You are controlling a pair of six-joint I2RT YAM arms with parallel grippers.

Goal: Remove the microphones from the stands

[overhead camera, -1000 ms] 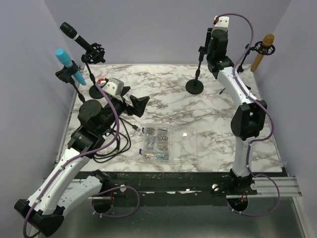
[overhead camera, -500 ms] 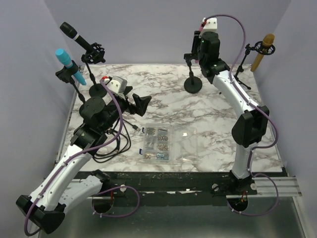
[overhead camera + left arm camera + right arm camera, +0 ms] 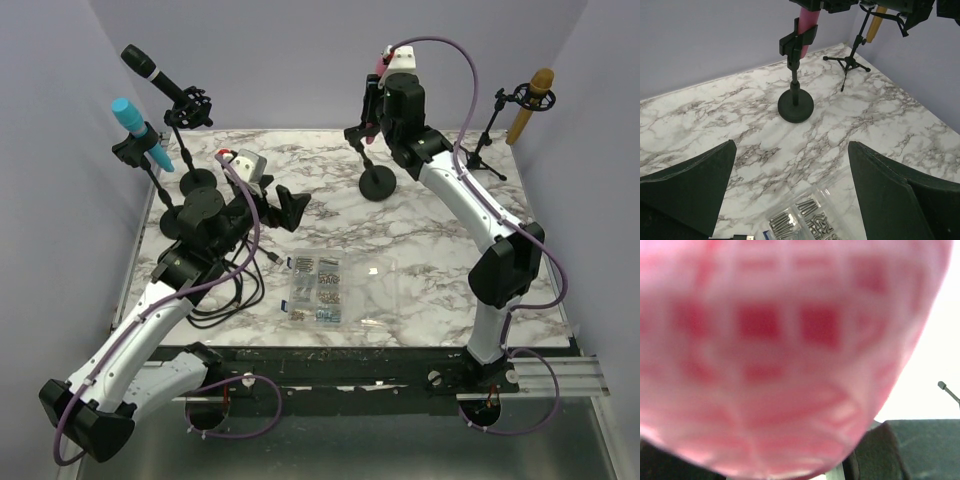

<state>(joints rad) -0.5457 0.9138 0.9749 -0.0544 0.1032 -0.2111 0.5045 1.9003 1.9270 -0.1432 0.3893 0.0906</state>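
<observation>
A box of screws [image 3: 320, 287] lies toward the table's [image 3: 430, 250] near edge, with black cables [image 3: 236, 291] by its left edge. A blue microphone [image 3: 130, 118] and a black microphone [image 3: 150, 70] stand at the far-left corner, and a gold microphone [image 3: 529, 106] at the far-right.

I see a smooth, marble-patterned table [image 3: 880, 115], a matt black stand [image 3: 795, 102], and mesh grille on the pink microphone [image 3: 790, 340].

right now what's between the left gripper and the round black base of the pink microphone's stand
Only bare marble tabletop separates the left gripper from the round black stand base, seen in the left wrist view.
</observation>
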